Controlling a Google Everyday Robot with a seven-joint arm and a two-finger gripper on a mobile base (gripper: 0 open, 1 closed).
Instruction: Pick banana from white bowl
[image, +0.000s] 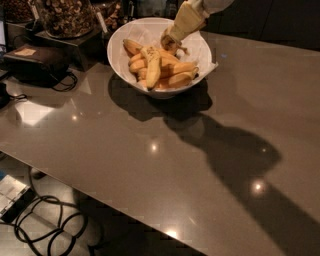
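The white bowl (202, 50) stands at the far side of the grey table, lined with white paper and holding several bananas. My gripper (171, 43), in a tan cover, reaches down from the top right into the back of the bowl. A dark, brown-speckled shape at its tip looks like the speckled banana (169, 46), mostly hidden by the gripper. A longer pale banana (152, 67) lies across the pile in front of it. Plain orange-yellow bananas (175, 75) lie to the right.
The grey table (150, 160) stretches toward me from the bowl. A dark pouch with a cord (35, 62) lies at the far left. A container of brown snacks (65, 17) stands behind it. Cables (45, 220) lie on the floor below the table's front edge.
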